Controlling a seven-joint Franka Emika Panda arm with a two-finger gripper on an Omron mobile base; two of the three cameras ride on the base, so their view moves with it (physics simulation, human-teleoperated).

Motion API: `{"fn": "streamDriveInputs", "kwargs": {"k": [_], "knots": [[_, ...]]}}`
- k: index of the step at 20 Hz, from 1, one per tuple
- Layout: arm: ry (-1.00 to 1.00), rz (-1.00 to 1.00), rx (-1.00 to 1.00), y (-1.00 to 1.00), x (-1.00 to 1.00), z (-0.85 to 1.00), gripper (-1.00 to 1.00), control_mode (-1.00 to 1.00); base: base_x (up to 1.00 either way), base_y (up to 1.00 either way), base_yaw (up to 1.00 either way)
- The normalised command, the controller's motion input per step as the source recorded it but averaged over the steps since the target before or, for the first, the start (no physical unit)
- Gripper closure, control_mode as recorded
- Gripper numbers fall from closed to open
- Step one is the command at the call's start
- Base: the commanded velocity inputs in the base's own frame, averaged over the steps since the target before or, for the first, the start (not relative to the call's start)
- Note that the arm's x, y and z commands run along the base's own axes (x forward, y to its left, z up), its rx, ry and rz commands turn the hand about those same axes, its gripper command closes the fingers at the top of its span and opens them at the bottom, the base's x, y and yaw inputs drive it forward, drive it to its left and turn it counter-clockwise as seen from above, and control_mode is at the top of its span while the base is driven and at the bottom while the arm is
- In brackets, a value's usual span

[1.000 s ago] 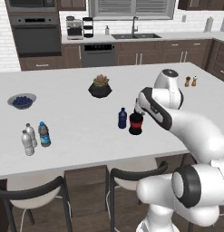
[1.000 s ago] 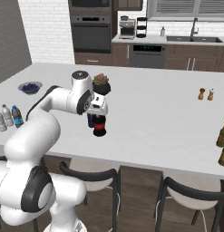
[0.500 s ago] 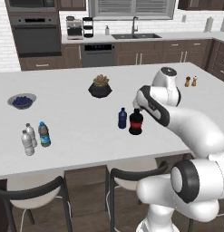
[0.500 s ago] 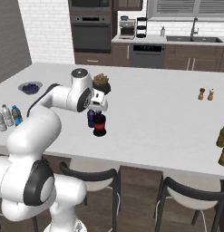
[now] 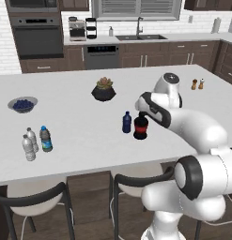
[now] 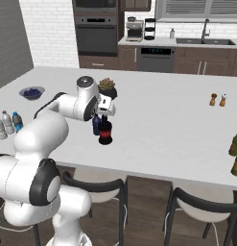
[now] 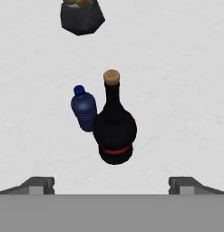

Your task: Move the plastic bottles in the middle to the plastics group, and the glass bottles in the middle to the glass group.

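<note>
White counter (image 5: pixel 89 136): mid-island, squat dark glass bottle with red band (image 7: pixel 114 131) close beside slim dark blue plastic bottle (image 7: pixel 84 110). Glass likely heavy, rigid, slick, breakable; grasp narrow neck. Two-finger gripper (image 7: pixel 111 185) above, spread wide, holding nothing.

We saw a black glass bottle (image 7: pixel 114 131) with a red band and tan cork, a dark blue plastic bottle (image 7: pixel 84 110), and a plain white counter (image 7: pixel 177 90).
</note>
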Motion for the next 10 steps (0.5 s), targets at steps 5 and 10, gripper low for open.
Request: {"fn": "streamDriveInputs", "kwargs": {"k": [5,10], "knots": [[0.0,0.0,0.0,0.0,0.4,-0.03,-1.0,-1.0,0.0,0.0,0.0],[0.01,0.0,0.0,0.0,0.23,-0.21,-1.0,-1.0,0.0,0.0,0.0]]}}
